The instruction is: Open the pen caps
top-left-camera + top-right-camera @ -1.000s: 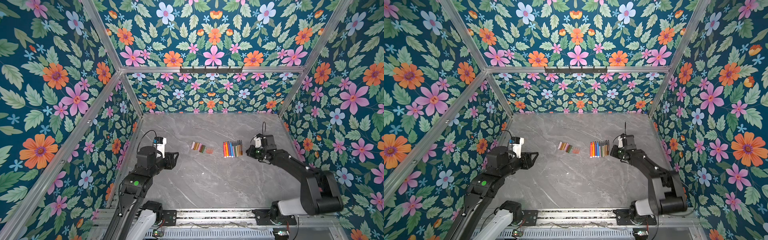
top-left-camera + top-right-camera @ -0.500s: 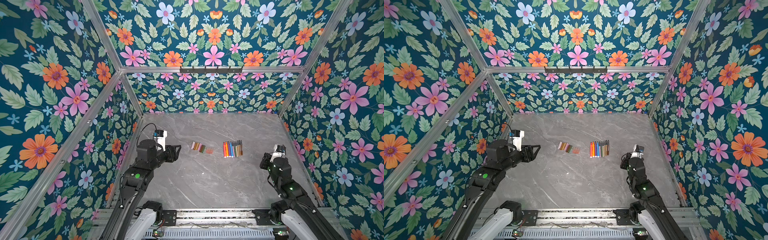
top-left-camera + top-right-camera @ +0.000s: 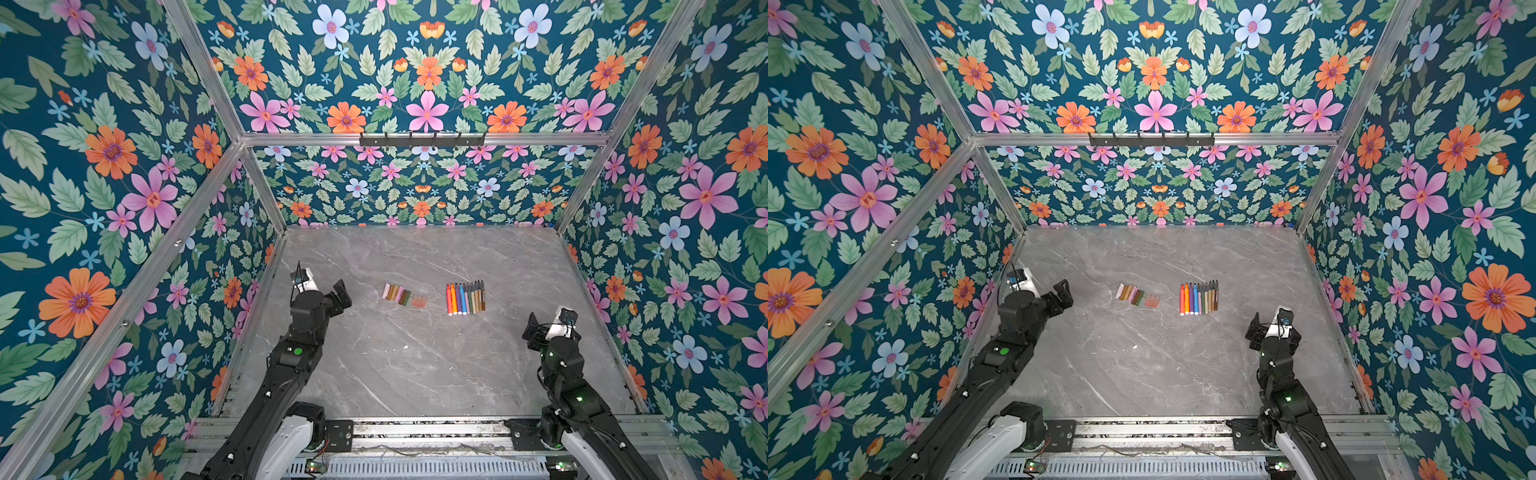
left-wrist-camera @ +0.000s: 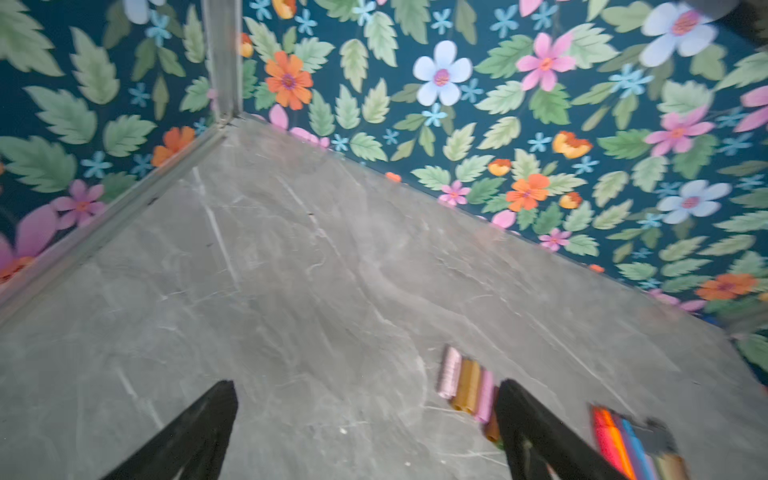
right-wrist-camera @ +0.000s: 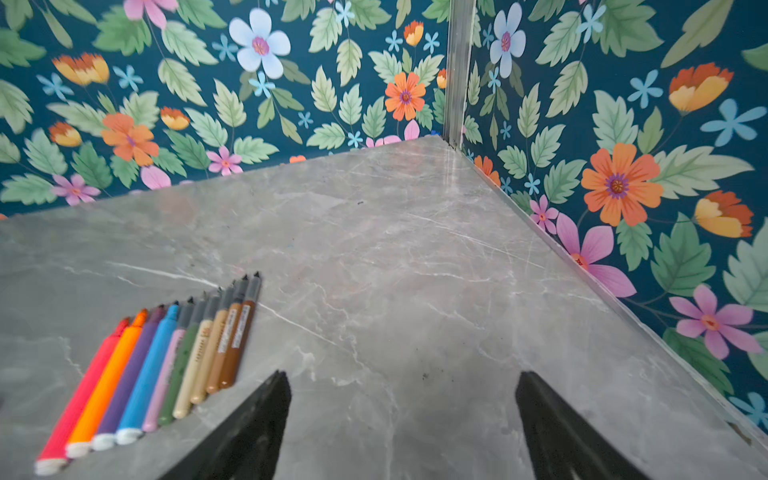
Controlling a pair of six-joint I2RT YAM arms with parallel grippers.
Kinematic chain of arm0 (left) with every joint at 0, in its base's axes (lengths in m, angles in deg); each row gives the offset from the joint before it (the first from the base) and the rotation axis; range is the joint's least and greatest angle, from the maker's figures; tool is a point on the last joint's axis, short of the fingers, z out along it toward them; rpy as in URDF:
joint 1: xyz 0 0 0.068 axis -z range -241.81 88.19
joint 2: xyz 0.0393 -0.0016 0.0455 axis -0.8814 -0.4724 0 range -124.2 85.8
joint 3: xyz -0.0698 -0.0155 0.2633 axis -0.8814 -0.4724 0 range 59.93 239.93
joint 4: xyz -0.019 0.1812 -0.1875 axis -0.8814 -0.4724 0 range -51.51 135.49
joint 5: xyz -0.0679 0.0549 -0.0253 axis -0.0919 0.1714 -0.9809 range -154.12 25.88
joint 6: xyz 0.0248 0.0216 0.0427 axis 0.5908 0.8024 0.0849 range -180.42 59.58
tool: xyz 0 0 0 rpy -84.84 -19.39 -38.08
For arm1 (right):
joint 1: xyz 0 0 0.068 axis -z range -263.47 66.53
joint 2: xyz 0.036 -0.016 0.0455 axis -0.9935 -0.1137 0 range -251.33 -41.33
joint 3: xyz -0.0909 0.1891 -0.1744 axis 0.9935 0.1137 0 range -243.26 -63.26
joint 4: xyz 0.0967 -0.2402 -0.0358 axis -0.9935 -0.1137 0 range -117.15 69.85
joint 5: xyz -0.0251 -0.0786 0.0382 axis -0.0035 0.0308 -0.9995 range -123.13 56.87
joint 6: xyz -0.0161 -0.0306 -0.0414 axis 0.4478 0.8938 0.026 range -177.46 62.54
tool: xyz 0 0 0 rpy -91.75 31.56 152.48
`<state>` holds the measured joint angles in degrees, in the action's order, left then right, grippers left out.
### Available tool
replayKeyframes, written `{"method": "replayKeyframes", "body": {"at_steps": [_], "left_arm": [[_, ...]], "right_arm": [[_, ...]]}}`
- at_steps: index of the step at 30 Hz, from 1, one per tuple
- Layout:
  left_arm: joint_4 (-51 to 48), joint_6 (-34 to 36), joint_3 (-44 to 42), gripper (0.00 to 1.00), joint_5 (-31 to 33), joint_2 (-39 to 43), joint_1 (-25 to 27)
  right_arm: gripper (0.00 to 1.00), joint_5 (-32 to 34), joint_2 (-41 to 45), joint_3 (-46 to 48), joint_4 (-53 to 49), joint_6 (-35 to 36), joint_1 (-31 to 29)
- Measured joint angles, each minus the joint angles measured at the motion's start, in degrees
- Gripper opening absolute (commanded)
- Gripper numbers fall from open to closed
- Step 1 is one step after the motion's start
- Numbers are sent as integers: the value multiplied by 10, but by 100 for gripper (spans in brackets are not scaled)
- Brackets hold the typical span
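Marble tabletop bears bare-tipped pens near stubby loose pen caps; left claw, right claw gape

Teal floral-papered walls, aluminium frame bars, grey marble-look tabletop, even light

Grey table with pens, caps (apart)

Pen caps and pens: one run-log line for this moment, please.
pens: uncapped, in row | pen caps: clustered beside, apart | left gripper: open, empty | right gripper: open, empty
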<state>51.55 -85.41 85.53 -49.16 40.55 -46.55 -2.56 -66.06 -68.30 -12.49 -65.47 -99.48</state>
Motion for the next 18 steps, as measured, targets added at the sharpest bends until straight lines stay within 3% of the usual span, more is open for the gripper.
{"method": "replayKeyframes", "body": {"at_steps": [5, 13, 16, 18], "left_arm": [[186, 62, -140, 98, 87, -21, 1], [474, 185, -228, 100, 176, -174, 1], [607, 225, -252, 100, 183, -283, 0], [706, 245, -252, 100, 181, -352, -2]], "right_arm": [[99, -31, -177, 28, 168, 59, 24], [99, -111, -534, -52, 465, 115, 55], [99, -149, -545, -54, 486, 106, 101], [99, -164, -569, -49, 551, 77, 146]]}}
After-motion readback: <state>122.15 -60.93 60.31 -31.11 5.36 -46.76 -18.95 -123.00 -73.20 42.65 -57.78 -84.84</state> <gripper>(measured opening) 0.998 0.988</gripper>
